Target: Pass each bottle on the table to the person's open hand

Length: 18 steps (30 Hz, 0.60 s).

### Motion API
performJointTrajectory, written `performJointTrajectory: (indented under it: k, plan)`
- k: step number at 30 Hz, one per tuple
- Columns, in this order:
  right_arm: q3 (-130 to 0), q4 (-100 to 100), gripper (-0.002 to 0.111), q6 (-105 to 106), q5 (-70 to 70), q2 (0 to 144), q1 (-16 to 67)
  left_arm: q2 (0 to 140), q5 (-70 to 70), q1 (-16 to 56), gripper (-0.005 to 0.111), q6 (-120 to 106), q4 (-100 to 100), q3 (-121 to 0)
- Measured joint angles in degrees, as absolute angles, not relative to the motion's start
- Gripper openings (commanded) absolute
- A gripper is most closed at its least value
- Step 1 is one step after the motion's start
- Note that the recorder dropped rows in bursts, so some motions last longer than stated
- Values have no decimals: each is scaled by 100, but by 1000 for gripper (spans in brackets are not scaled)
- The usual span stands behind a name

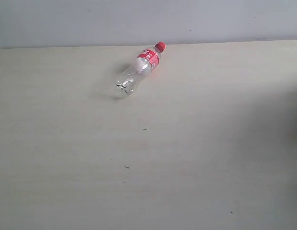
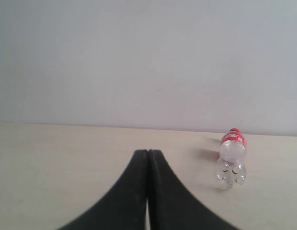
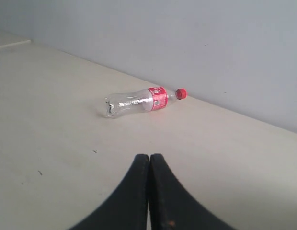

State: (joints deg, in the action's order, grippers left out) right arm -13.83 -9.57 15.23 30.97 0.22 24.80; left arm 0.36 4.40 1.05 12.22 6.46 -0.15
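Both sets are pressed together. The left fingers (image 2: 134,191) are tip to tip with only a hairline seam between them, pinching nothing and touching nothing. Same for the right fingers (image 3: 163,191): flat against each other and empty.

Pose-wise, the left fingers point out over the bench (image 1: 196,158) pretty much level, since that view looks along the surface straight at the wall (image 1: 139,19). The right ones are angled down more, so you see a lot more bench top. Both sets are well apart from the bottle.

The cola bottle (image 1: 138,71) is lying on its side on the bench. It's clear, with a red label (image 1: 147,54), and its red cap (image 1: 160,46) is at the end nearest the wall, right by the bench's back edge.

The left wrist view sees the bottle (image 2: 231,158) base-on, so you get the bumpy bottom with the cap peeking over it. The right wrist view gets it side-on (image 3: 139,100), full length. The fingers only show in the wrist views. The exterior view gives the whole bottle from above, plus a couple of tiny dark specks (image 1: 126,167) on the bench on the base side of the bottle, well away from it.
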Motion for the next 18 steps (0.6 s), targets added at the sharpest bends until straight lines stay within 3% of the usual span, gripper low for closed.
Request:
performJointTrajectory:
  k: [18]
  plan:
    - [-960,0,0,1282,2803,22,2480,36,440,105,0,1222,646,-15]
